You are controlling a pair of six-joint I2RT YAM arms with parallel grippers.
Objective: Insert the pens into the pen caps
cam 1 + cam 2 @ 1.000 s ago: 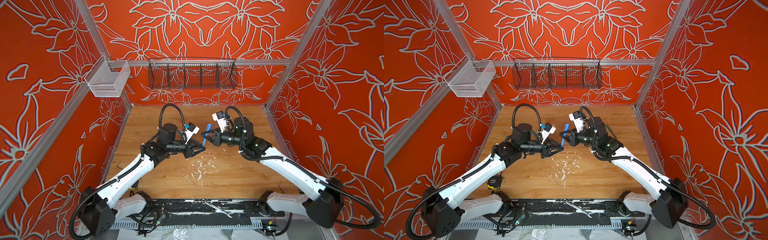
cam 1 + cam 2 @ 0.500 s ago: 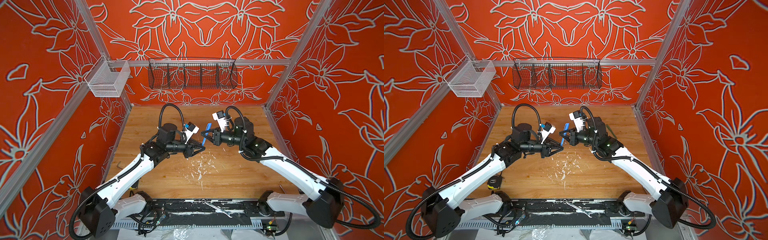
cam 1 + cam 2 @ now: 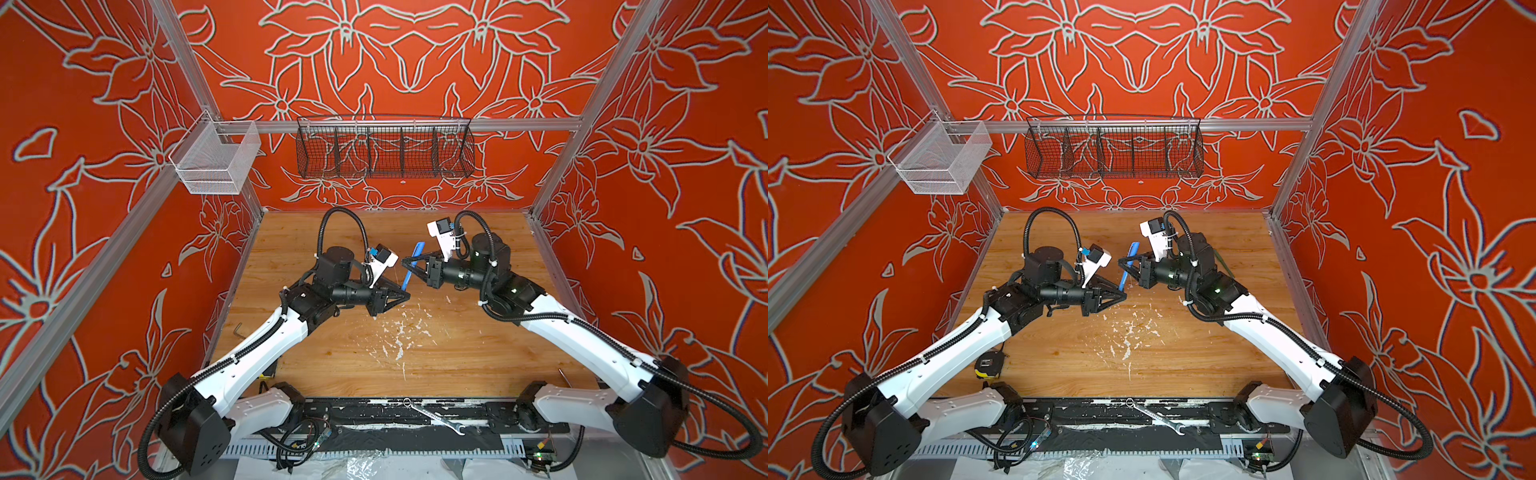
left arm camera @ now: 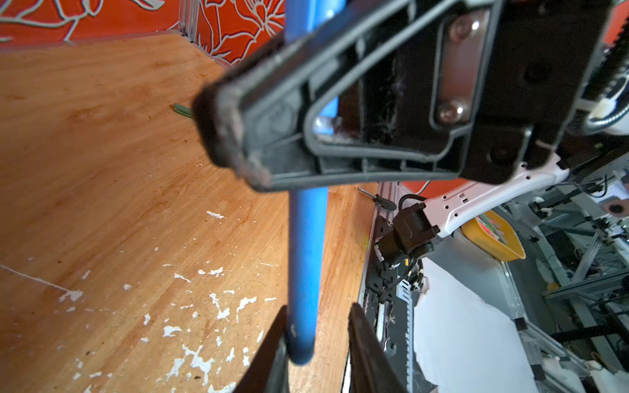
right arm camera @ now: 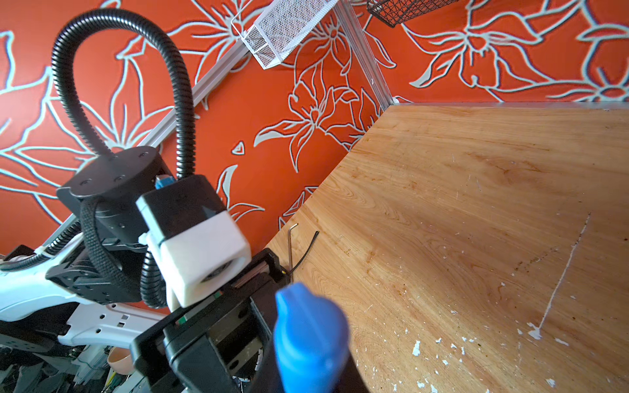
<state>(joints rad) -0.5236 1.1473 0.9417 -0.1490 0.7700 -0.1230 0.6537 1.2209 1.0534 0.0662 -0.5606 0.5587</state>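
Observation:
A blue pen (image 3: 407,279) hangs above the table's middle, and my right gripper (image 3: 405,263) is shut on its middle. A wider blue pen cap (image 3: 418,250) sits on the pen's far end, and the right wrist view shows this cap (image 5: 309,337) rising from the shut jaws. My left gripper (image 3: 404,295) is at the pen's lower end. In the left wrist view that pen (image 4: 306,255) ends between the left gripper's (image 4: 318,316) fingers. It rests against one finger with a gap to the other. A green pen (image 4: 182,110) lies on the wood behind the right arm.
A bent hex key (image 3: 237,330) lies at the table's left edge and a screwdriver (image 4: 377,199) near the front right. A silver wrench (image 3: 436,419) rests on the front rail. A tape measure (image 3: 988,365) sits front left. A black wire basket (image 3: 384,151) and a white mesh basket (image 3: 216,162) hang on the walls.

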